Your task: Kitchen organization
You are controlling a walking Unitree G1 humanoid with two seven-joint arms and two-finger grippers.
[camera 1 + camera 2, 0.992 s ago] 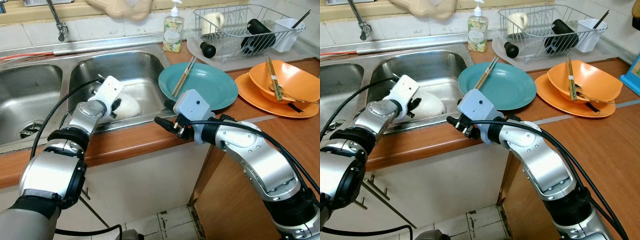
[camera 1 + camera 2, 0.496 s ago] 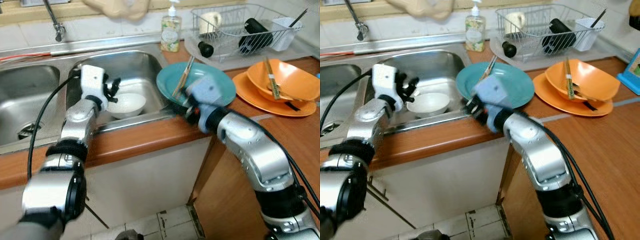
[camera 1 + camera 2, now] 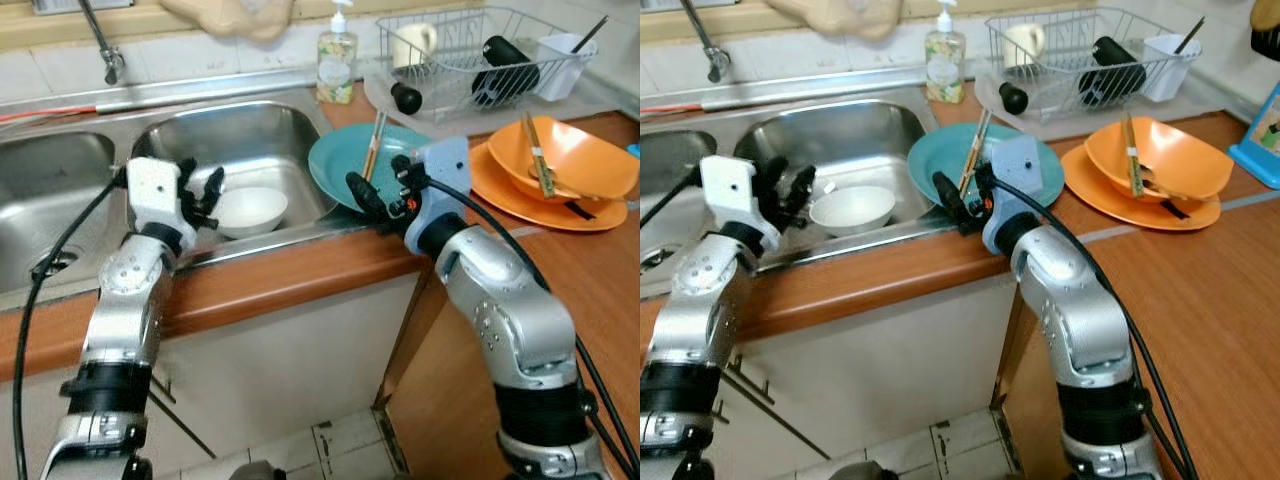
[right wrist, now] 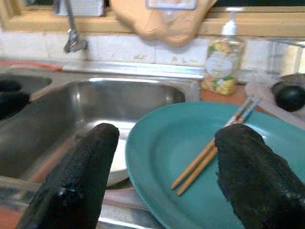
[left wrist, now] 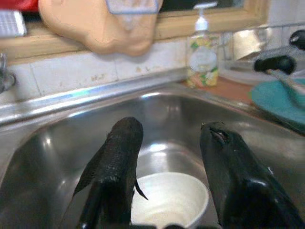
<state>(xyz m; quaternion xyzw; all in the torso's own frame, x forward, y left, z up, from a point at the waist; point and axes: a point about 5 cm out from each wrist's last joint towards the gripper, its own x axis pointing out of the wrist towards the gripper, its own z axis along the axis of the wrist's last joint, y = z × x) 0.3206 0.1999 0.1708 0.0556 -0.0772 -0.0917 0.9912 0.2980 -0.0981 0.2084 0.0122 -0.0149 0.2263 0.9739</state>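
Left eye view: left hand (image 3: 205, 190) open over the sink (image 3: 260, 130), white bowl (image 3: 250, 207) at its 3 o'clock, just beside the fingers. Right hand (image 3: 365, 192) open at the near rim of the teal plate (image 3: 340, 165) on the counter (image 3: 300, 270).

Right eye view: chopsticks (image 3: 975, 150) lie on the plate, at 12 o'clock from the right hand.

Left wrist view: bowl (image 5: 169, 198) lies between the spread fingers (image 5: 116, 162), apart from them.

Right wrist view: plate (image 4: 190, 143) and chopsticks (image 4: 214, 148) between the spread fingers (image 4: 86, 162).

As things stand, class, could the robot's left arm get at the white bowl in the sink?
Probably yes. The left end effector hangs open over the sink basin, its fingers pointing level above the white bowl, with nothing between them.
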